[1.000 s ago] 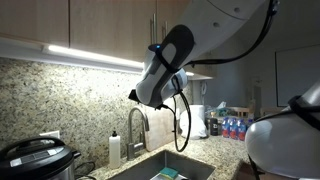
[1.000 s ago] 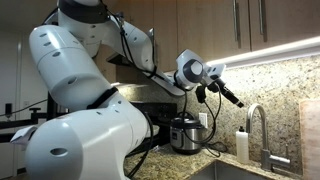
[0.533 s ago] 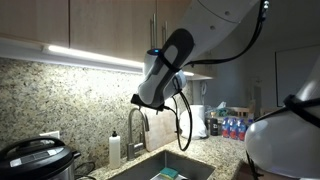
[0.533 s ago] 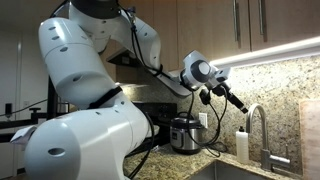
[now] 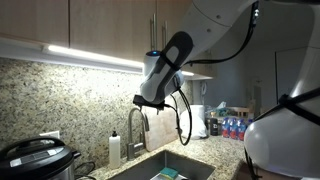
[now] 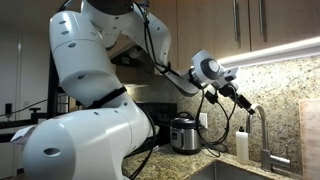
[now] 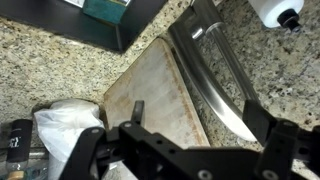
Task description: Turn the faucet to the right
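The faucet [image 5: 137,124] is a slim silver gooseneck tap behind the sink, also seen in an exterior view [image 6: 263,135]. My gripper [image 5: 140,101] hangs just above its arch, as the exterior view [image 6: 248,105] also shows. In the wrist view the shiny spout [image 7: 212,75] runs down between my two black fingers [image 7: 200,120], which are spread apart. The gripper is open and I cannot tell whether either finger touches the metal.
A white soap bottle [image 5: 115,148] [image 6: 241,146] [image 7: 276,10] stands next to the faucet. A rice cooker [image 5: 35,158] [image 6: 183,133], a pale cutting board [image 7: 150,85] [image 6: 310,125], the sink [image 5: 165,168] and water bottles [image 5: 232,127] are nearby. Cabinets hang overhead.
The gripper has moved down and sideways toward the faucet and now sits right over its arch. It stays open.
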Controlling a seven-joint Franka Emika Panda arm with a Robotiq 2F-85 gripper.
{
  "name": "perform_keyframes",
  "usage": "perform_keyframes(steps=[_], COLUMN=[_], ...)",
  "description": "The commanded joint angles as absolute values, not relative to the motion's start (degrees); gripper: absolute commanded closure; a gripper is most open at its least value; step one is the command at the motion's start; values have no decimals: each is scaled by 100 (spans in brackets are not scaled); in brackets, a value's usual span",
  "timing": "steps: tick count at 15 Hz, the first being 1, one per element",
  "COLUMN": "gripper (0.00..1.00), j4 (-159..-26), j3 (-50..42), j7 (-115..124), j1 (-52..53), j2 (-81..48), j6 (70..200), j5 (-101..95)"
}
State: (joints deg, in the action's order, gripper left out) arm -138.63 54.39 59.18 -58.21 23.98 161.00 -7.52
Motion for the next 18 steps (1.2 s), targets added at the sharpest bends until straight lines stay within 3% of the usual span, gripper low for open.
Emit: perform_keyframes(steps=[1, 18], gripper=[0, 0], j4=[-13533, -12778], j3=[5479, 6592], j7=[6040, 5984], j1=[-5977, -7127], j2=[1839, 905], j6=[15841, 15171], j5=[-1263, -1718])
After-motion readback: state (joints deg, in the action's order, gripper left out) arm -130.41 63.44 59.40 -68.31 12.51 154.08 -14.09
